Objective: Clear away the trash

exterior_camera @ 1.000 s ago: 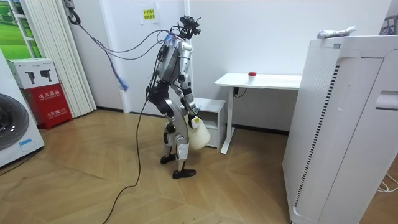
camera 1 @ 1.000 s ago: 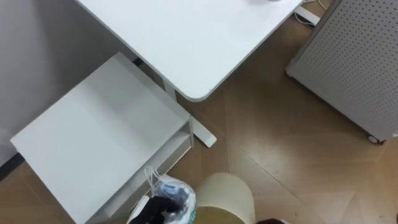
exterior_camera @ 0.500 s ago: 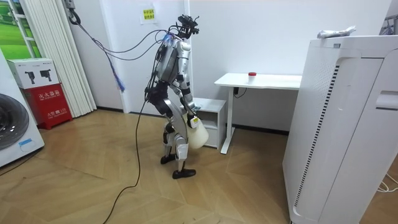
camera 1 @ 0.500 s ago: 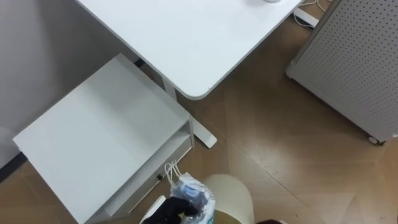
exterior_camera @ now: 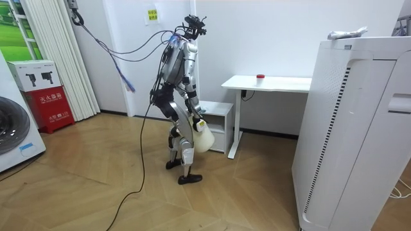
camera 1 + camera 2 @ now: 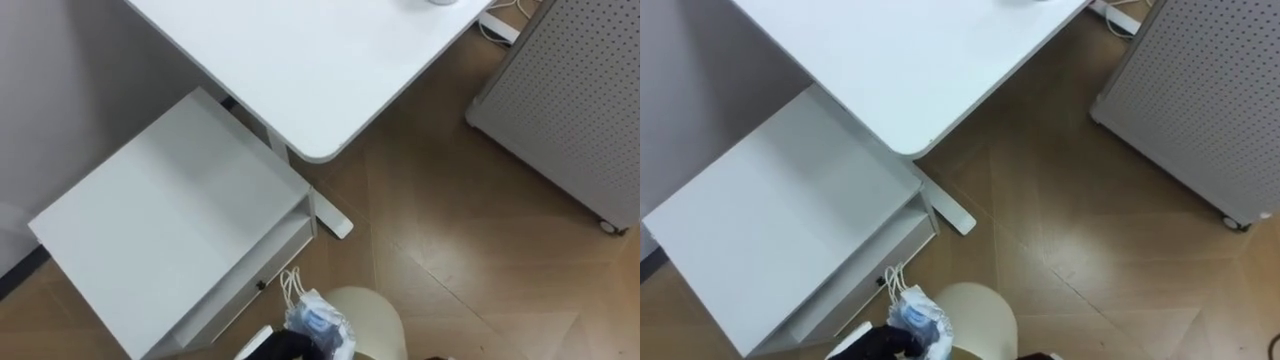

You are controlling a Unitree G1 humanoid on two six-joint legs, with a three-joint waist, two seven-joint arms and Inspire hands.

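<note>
The left hand clutches the crumpled mask beside the bin.

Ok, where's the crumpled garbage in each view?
Left eye view: bottom centre, garbage held by the left robot hand.
Right eye view: bottom edge, left of centre.
Room view: a pale speck just above the cream bin, barely readable.
Shared landmark: the cream bin beside it.

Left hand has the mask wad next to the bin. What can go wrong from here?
1. The crumpled mask in the left hand sits at the cream bin's left edge, not over its middle. Released now, it may land on the floor.
2. Its loose white ear loops could snag on the hand or on the white cabinet close by.
</note>
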